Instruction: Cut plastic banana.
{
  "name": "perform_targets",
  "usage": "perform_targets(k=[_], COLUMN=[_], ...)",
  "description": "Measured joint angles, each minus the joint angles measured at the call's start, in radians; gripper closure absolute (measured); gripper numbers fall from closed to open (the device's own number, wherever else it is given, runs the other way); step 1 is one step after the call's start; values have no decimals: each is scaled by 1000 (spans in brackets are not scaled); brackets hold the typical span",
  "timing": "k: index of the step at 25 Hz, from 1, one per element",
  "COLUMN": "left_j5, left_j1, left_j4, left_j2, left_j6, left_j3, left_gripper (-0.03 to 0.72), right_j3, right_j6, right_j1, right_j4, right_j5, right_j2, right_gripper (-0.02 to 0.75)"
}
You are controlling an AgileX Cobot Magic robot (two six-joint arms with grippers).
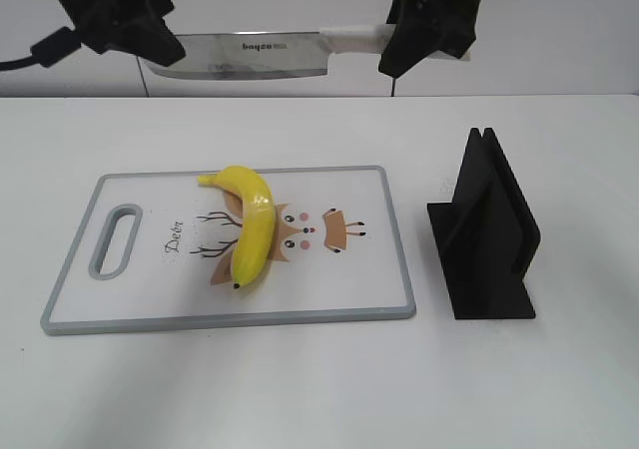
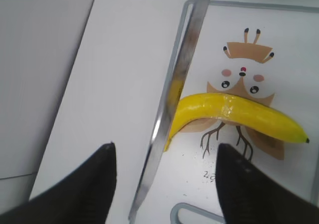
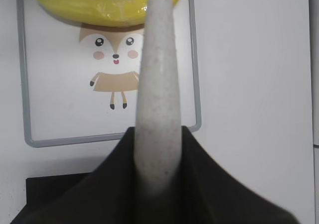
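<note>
A whole yellow plastic banana [image 1: 250, 227] lies on a white cutting board [image 1: 369, 269] with a grey rim and a deer drawing. It also shows in the left wrist view [image 2: 239, 115] and the right wrist view [image 3: 99, 6]. My right gripper [image 1: 424, 32] is shut on the pale handle [image 3: 158, 109] of a knife, held high above the board's far edge. The steel blade [image 1: 250, 55] points left. My left gripper [image 2: 164, 184] is open, its fingers either side of the blade tip [image 2: 172, 114] without touching it.
A black knife stand [image 1: 489, 231] sits on the white table right of the board. The board's handle slot [image 1: 118, 237] is at its left end. A pale wall runs behind the table.
</note>
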Motion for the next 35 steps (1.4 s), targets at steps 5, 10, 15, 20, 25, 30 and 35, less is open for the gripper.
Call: perform_targets(k=[5, 10, 15, 20, 25, 30, 35], left_j5=[-1, -3, 34, 227, 253, 255, 257], left_j1=[11, 36, 105, 199, 258, 261, 261], left_j4=[12, 106, 275, 338, 346, 341, 340], left_j2=[-100, -213, -280, -291, -336, -472, -634], left_j6=[-20, -206, -632, -958, -1053, -1069, -1070], left_j3=[0, 0, 0, 0, 66, 261, 497], left_gripper=[94, 95, 95, 107, 134, 144, 155], right_j3=[0, 0, 0, 1, 35, 159, 321], right_j6=[0, 103, 538, 814, 989, 1075, 1180], right_j1=[0, 0, 0, 0, 0, 0, 0], right_j4=[-9, -20, -33, -51, -44, -39, -81], right_j5=[-1, -1, 0, 0, 0, 0, -45], right_j2=[-5, -5, -6, -37, -106, -202, -314], right_gripper=[570, 571, 571, 571, 571, 571, 571])
